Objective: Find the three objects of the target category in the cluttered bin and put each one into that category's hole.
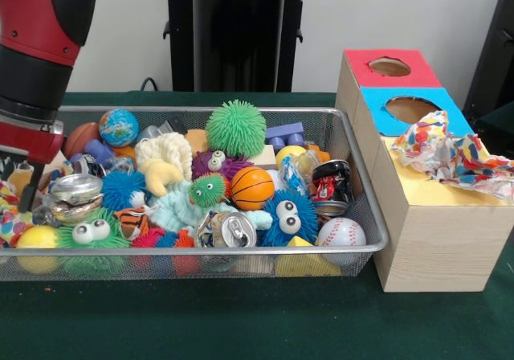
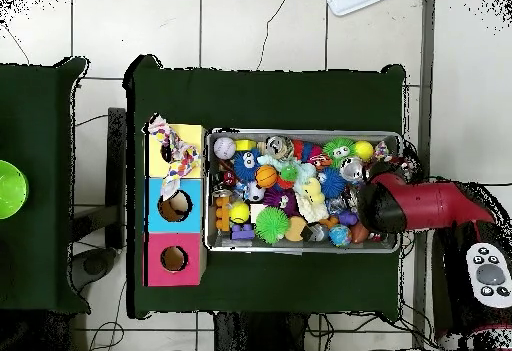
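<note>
Tool (image 1: 18,179) at the end of the red and black arm (image 1: 36,51) hangs low over one end of the bin (image 1: 365,191), down among the toys; it is released, though the arm's bulk and the clutter partly hide it. From overhead the arm (image 2: 415,205) reaches across that same end of the bin (image 2: 300,135), the end farthest from the box (image 2: 150,217).

Beside the tool lie a small globe ball (image 1: 119,127), a brown ball (image 1: 80,138) and a shiny metal piece (image 1: 74,190). Toward the middle of the bin sit a green spiky ball (image 1: 235,128), a cream plush (image 1: 163,161), an orange basketball (image 1: 252,187) and a dented can (image 1: 233,230). A blue googly-eyed toy (image 1: 289,215) and a baseball (image 1: 341,233) rest at the bin's front rim, near the box end.

Just beside that end stands the pale wooden box (image 1: 426,247) on the green desk (image 1: 241,320). Its top shows a red hole (image 1: 389,67) at the far end and a blue hole (image 1: 411,108) in the middle. A polka-dot cloth (image 1: 450,153) lies crumpled over the yellow section (image 1: 434,191), covering where its hole would be and spilling past the box's edge; whether it is one cloth or more cannot be told.
</note>
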Robot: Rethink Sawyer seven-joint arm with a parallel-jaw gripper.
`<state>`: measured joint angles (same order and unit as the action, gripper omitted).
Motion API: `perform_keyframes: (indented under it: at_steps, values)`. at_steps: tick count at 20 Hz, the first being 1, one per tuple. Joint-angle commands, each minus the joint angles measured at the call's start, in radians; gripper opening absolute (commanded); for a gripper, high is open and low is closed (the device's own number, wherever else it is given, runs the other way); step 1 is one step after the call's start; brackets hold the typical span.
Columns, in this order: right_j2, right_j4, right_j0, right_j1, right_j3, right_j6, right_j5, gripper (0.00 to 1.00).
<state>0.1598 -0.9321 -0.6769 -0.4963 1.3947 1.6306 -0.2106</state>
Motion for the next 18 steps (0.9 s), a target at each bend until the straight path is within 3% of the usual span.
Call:
perform_keyframes:
  at_steps: [1,18]
  values:
    - [-0.014,-0.054,0.000,0.072,0.018,-0.035,-0.058,1.00]
    - [0.007,-0.016,-0.007,0.102,0.018,-0.039,-0.069,1.00]
